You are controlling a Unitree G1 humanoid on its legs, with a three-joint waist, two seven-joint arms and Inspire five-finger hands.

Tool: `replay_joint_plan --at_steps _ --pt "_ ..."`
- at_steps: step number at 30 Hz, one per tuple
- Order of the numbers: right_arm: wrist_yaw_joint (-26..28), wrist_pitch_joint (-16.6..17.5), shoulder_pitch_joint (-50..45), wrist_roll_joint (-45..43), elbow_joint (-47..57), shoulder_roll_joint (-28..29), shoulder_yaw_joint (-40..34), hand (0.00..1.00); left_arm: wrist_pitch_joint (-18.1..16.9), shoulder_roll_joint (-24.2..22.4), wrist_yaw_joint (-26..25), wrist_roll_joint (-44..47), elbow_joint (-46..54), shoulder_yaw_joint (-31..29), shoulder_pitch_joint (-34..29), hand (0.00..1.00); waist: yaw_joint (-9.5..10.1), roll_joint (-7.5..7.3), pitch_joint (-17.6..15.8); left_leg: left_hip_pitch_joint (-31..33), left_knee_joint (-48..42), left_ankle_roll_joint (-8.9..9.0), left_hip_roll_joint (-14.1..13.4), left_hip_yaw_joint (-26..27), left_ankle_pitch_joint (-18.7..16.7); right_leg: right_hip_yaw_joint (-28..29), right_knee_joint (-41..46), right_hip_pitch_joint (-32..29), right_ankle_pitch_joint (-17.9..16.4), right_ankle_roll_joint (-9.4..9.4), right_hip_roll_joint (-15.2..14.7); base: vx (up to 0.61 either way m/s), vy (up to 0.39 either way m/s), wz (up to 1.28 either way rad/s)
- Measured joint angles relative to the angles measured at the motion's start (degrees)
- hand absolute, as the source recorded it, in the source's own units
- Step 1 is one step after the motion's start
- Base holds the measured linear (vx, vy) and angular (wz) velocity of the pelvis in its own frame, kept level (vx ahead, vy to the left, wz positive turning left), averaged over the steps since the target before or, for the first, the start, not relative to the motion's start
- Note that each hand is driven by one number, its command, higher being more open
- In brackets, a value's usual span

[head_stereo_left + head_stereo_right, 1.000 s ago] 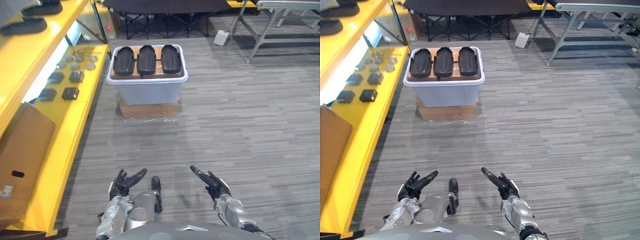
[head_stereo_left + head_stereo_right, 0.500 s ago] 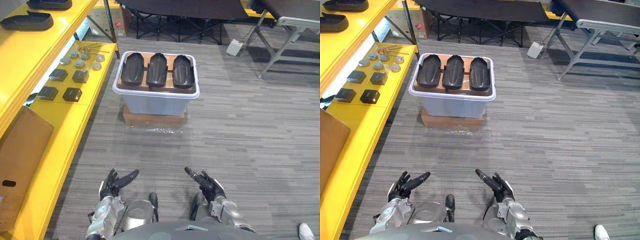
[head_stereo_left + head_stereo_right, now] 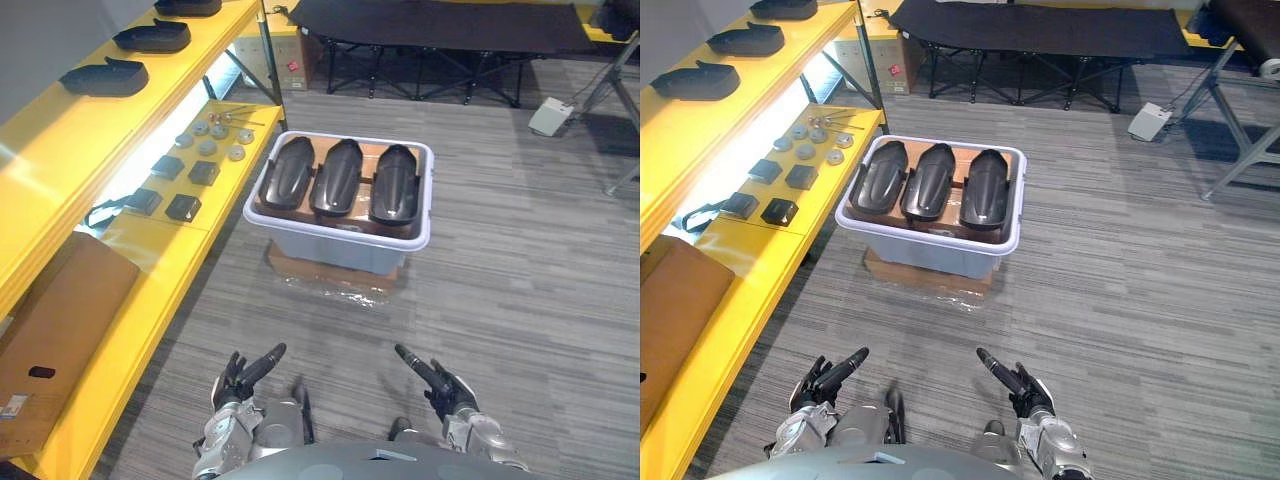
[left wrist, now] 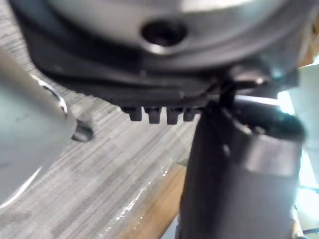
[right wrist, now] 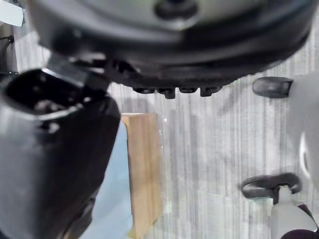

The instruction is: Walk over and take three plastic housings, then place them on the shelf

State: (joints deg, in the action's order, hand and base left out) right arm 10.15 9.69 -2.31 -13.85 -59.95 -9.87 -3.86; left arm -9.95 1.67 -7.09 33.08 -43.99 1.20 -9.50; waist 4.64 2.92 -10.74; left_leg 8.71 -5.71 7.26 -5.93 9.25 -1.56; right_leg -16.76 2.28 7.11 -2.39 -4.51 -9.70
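- Black housings – three of them – lie side by side in a pale bin [image 3: 335, 252] ahead of the robot: left [image 3: 290, 172], middle [image 3: 337, 178], right [image 3: 394, 184].
- Their long axes are parallel and run from the bin's near wall to its far wall, so each points away from the robot; their rounded backs face up.
- The bin sits on a brown block [image 3: 330, 282] on the grey floor [image 3: 520, 300], just beside the yellow shelf [image 3: 150, 295] on the robot's left.
- On the shelf's upper level lie more housings [image 3: 104, 77]; on the lower level lie small round parts [image 3: 205, 148] and dark blocks [image 3: 165, 200], with a cardboard sheet [image 3: 60, 340] nearer the robot.
- Left hand [image 3: 240, 378] and right hand [image 3: 440, 385] hang low and well short of the bin – fingers straight, aimed forward, holding nothing.
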Motion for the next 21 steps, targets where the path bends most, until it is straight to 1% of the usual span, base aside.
replay_joint_plan --at_steps 1,2,3,5,6,7,8,9,10,11,12,13,14,15,16,18,19,21 --pt "-0.32 0.60 -0.07 0.00 -0.02 0.31 0.65 1.00 0.15 0.07 0.09 -0.04 0.05 0.19 -0.01 1.00 0.48 0.48 0.03 -1.09 -0.71 -3.24 -0.55 0.51 5.32 0.56 -0.58 1.38 -0.87 -1.59 0.66 0.23 0.172 -0.29" --pt "-0.49 1.24 0.10 -0.09 0.30 1.52 2.31 1.00 0.15 1.12 0.04 -0.54 0.69 0.20 0.00 1.00 0.76 -1.65 -0.67 -2.50 0.05 -3.43 0.65 1.62 4.56 1.51 -0.56 1.79 -1.38 -1.10 -0.62 0.23 0.175 -0.33" --pt "-0.41 1.50 0.79 -0.12 0.50 1.99 3.38 1.00 0.15 2.00 0.18 -2.16 1.47 0.21 0.04 1.00 1.08 -2.94 -1.35 -3.18 0.48 -3.86 1.46 2.17 4.05 1.77 -0.46 1.88 -1.66 -1.12 -1.43 0.15 0.110 -0.22" --pt "-0.34 1.71 1.00 -0.07 0.54 2.17 4.80 1.00 0.28 2.71 0.79 -3.85 2.19 0.71 0.26 1.00 1.44 -4.31 -1.62 -3.34 0.55 -4.78 2.55 3.01 3.12 1.61 -0.51 1.60 -1.45 -1.35 -2.56 0.13 0.089 -0.14" --pt "-0.57 2.08 1.09 -0.18 0.59 2.18 4.84 1.00 0.65 3.01 1.52 -4.59 2.45 1.21 0.43 1.00 1.44 -4.49 -1.64 -3.44 0.10 -5.16 3.47 3.04 2.20 1.10 -0.15 1.71 -1.27 -1.54 -3.13 0.14 0.087 -0.05" --pt "-0.67 2.15 1.05 -0.41 0.59 2.17 4.84 1.00 1.05 3.02 1.72 -4.69 2.63 1.27 0.45 1.00 1.41 -4.49 -1.64 -3.59 -0.14 -5.15 3.67 3.05 1.61 1.06 0.33 1.76 -1.27 -1.54 -3.38 0.16 0.079 -0.11" --pt "-1.06 2.15 0.95 -1.25 0.58 2.18 4.83 1.00 1.47 2.97 1.77 -6.71 2.71 1.22 0.40 1.00 1.50 -4.06 -1.86 -4.82 0.31 -5.25 3.71 3.04 0.89 1.15 3.44 1.19 -1.41 -1.36 -3.72 0.16 0.068 -0.28" --pt "-1.43 2.21 0.91 -2.52 0.59 2.28 4.80 1.00 1.47 2.89 1.90 -9.04 2.75 1.37 0.10 1.00 1.33 -3.31 -1.78 -6.87 1.94 -5.23 3.28 3.34 0.81 1.28 9.08 -1.03 -1.61 -1.15 -3.98 0.18 0.072 -0.35" --pt "-1.76 2.45 0.93 -2.92 0.64 2.39 4.75 1.00 1.47 2.89 2.08 -9.61 2.78 1.78 -0.34 1.00 1.26 -3.03 -1.63 -8.16 2.85 -5.32 3.22 3.29 0.87 1.32 12.16 -2.33 -1.64 -1.12 -4.24 0.14 0.053 -0.34" --pt "-2.32 3.29 0.51 -3.35 0.67 2.72 4.43 1.00 1.50 3.34 2.42 -10.62 3.06 3.25 -1.04 1.00 0.86 -2.69 -1.44 -10.43 4.31 -6.05 2.56 3.57 1.24 1.05 17.30 -4.22 -2.79 -1.43 -4.97 0.18 0.014 -0.17" --pt "-2.83 4.15 -0.23 -3.24 0.85 3.43 4.52 1.00 1.49 4.14 2.60 -11.45 3.71 4.64 -1.58 1.00 0.22 -3.15 -1.25 -11.31 4.37 -6.51 2.87 3.84 1.28 -0.38 16.50 -4.58 -4.59 -1.10 -6.06 0.15 -0.026 -0.11" --pt "-3.09 4.45 -0.52 -3.19 1.21 3.77 4.66 1.00 1.50 4.86 2.74 -11.54 3.79 5.03 -1.54 1.00 0.04 -3.94 -0.83 -11.37 4.30 -6.54 3.10 4.17 1.20 -1.08 15.22 -5.21 -4.37 -1.35 -6.37 0.18 -0.077 -0.07" --pt "-3.51 4.94 -0.69 -2.49 2.27 4.46 4.87 1.00 1.55 6.03 2.70 -11.32 3.83 5.29 -1.17 1.00 -0.25 -5.26 -0.54 -11.36 4.27 -6.33 3.44 4.76 0.99 -2.01 12.10 -7.12 -2.83 -2.35 -6.54 0.11 -0.080 -0.12" --pt "-3.93 5.66 -0.80 -2.09 3.18 4.74 5.03 1.00 1.69 6.49 2.52 -11.05 3.78 5.28 -0.58 1.00 -0.33 -6.15 -0.29 -11.38 4.21 -6.00 3.42 4.92 0.78 -2.54 11.33 -8.04 -2.14 -2.42 -6.41 0.17 -0.142 -0.27" --pt "-4.95 6.17 -1.75 -1.59 6.23 4.65 5.74 1.00 1.64 6.68 2.29 -10.65 3.88 5.31 0.35 1.00 -0.40 -5.40 -0.09 -11.26 4.27 -5.36 2.49 5.33 0.46 -1.89 9.96 -7.89 -2.09 -2.45 -5.09 0.13 -0.120 -0.30" --pt "-6.23 6.34 -2.37 0.51 9.66 4.23 6.86 1.00 1.35 6.58 2.35 -10.42 3.88 5.58 0.74 1.00 -0.84 -5.05 -0.03 -11.22 4.52 -4.80 1.97 6.10 0.37 -1.65 7.77 -7.01 -2.08 -2.47 -4.13 0.11 -0.127 -0.25" --pt "-7.06 6.30 -3.64 2.35 15.58 3.73 8.70 1.00 1.35 6.45 2.55 -9.79 3.88 5.84 1.26 1.00 -2.07 -4.78 0.04 -11.27 5.08 -4.25 1.04 6.27 0.58 -1.81 5.47 -6.22 -1.31 -2.38 -2.74 0.08 -0.106 -0.15" --pt "-7.42 6.22 -4.92 2.30 19.45 3.75 9.21 1.00 1.35 6.30 2.69 -8.63 3.89 6.02 1.63 1.00 -2.15 -5.00 0.11 -11.29 5.18 -3.82 0.31 6.73 0.54 -1.72 4.35 -6.02 -0.73 -1.96 -1.80 0.05 -0.081 -0.15"
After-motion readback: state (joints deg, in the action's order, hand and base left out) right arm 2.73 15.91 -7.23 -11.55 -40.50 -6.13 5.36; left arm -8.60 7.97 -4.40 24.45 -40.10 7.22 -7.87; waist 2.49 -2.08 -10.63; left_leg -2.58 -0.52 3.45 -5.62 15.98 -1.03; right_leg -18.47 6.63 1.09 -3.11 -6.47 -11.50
